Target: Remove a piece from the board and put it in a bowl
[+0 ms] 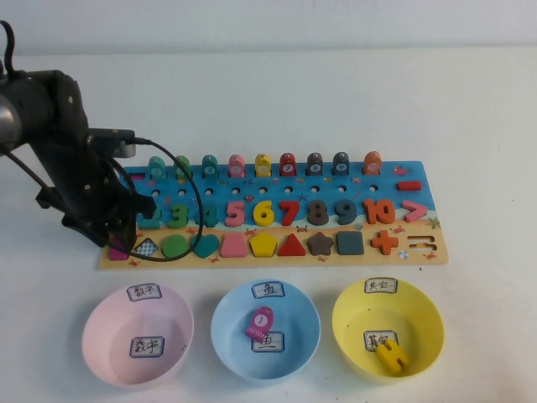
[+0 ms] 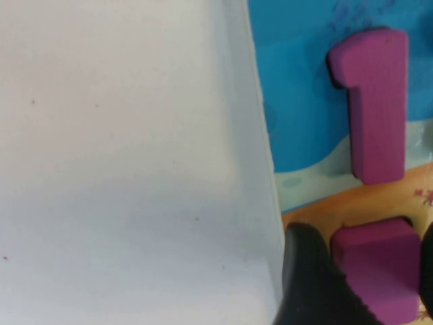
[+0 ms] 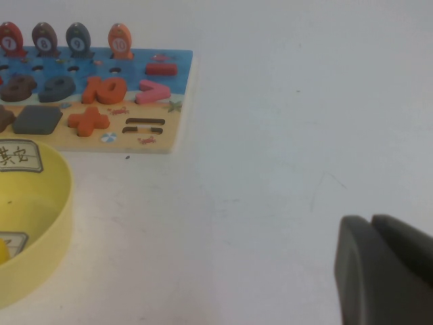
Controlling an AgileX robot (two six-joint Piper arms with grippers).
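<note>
Left wrist view: left gripper (image 2: 379, 284) fingers (image 2: 318, 284) straddle the piece (image 2: 379, 264) at the board (image 2: 304, 101) end; right gripper (image 3: 385, 271) fingers together over desk (image 3: 284, 101).

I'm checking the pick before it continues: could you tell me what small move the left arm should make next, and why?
Probably close and lift. The left gripper sits at the board's left end, its dark fingers either side of the magenta block, which is still seated below the 1. The right gripper is parked above the table, shut.
</note>
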